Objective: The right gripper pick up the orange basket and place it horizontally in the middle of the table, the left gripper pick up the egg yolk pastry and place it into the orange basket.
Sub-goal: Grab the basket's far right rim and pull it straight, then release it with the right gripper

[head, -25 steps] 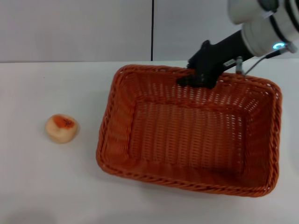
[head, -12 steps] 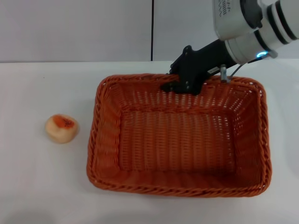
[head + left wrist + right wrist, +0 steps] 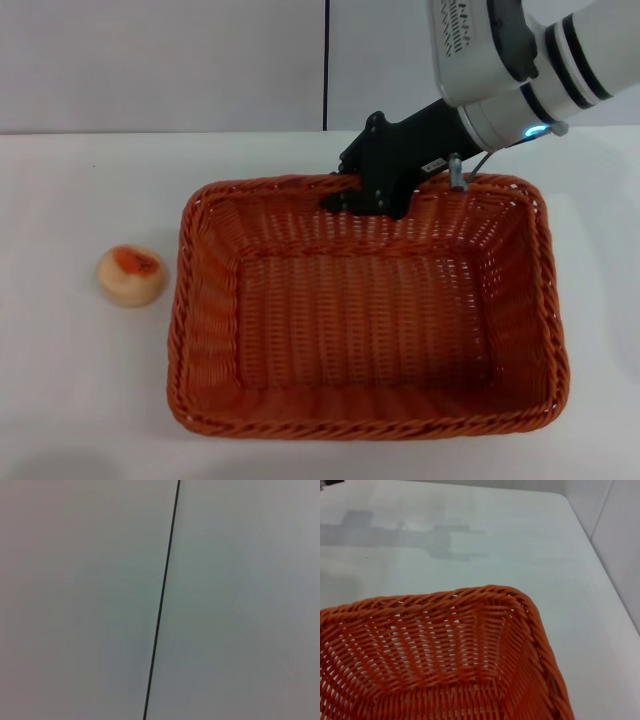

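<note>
**Basket nearly squared up, claw on the far rim**

The right gripper (image 3: 362, 195) sits at the upper middle of the head view, its black fingers closed over the far rim of the basket (image 3: 365, 320). The basket fills the centre and lower right of the frame, its long side running across the table (image 3: 90, 400), close to level. Whether it rests fully on the surface or is a touch lifted at the far edge I cannot tell. The pastry (image 3: 131, 275) lies at the left of the frame, apart from the basket's left wall. The left gripper is nowhere to be seen; its wrist camera shows only a blank wall with a dark seam.

To my eye the placing step is almost done. The thing to do well now is settle the basket flat before letting go, keeping the long edge parallel to the table's front, and open straight off the rim so the weave does not snag and drag it askew. Leave room on the left for the pastry pick.
</note>
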